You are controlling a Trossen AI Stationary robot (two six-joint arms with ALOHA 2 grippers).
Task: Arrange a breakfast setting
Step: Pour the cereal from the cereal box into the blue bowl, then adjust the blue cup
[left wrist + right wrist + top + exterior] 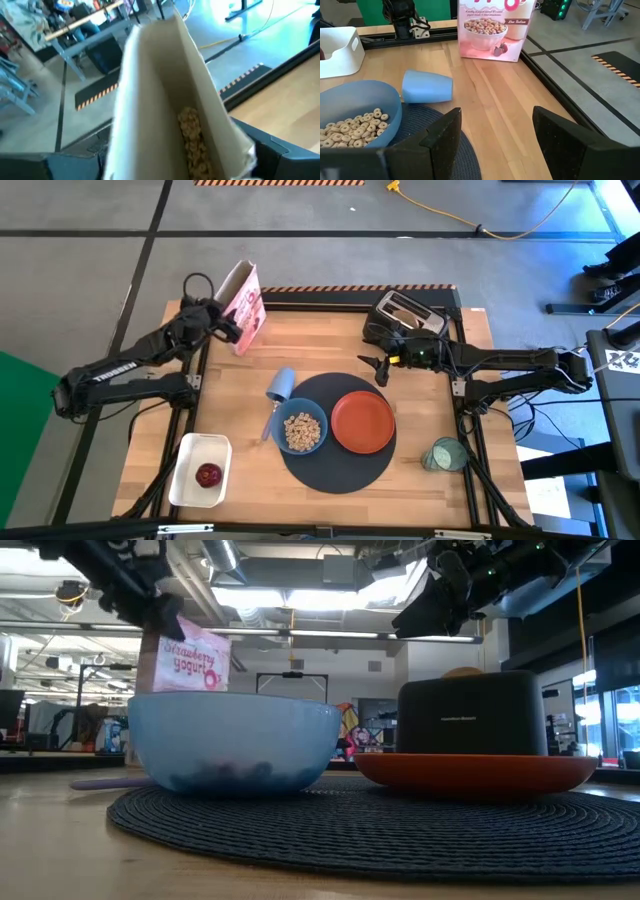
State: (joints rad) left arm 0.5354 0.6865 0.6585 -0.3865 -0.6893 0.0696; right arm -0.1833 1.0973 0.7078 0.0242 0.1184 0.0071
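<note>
A pink cereal box (246,306) stands at the table's far left, its open top showing cereal in the left wrist view (192,135). My left gripper (230,328) is part open at it. My right gripper (378,368) is open and empty, above the table between the black toaster (405,315) and the dark round mat (335,470). On the mat sit a blue bowl (302,430) holding cereal and an orange plate (362,422). A pale green cup (445,454) lies at the right. A dark red fruit (208,475) lies in the white tray (186,460). My left gripper is at the cereal box near its open top (178,628), coming from the table's left side. The box itself hides the fingers in the wrist view, so any contact cannot be seen. The box stands upright with its bottom (490,56) on the table.
A blue cup (427,87) lies on its side just beyond the mat's far left edge, with a thin pale handle (268,423) beside the bowl. The toaster stands at the far edge, right of centre. Bare wood lies between the cereal box and the toaster.
</note>
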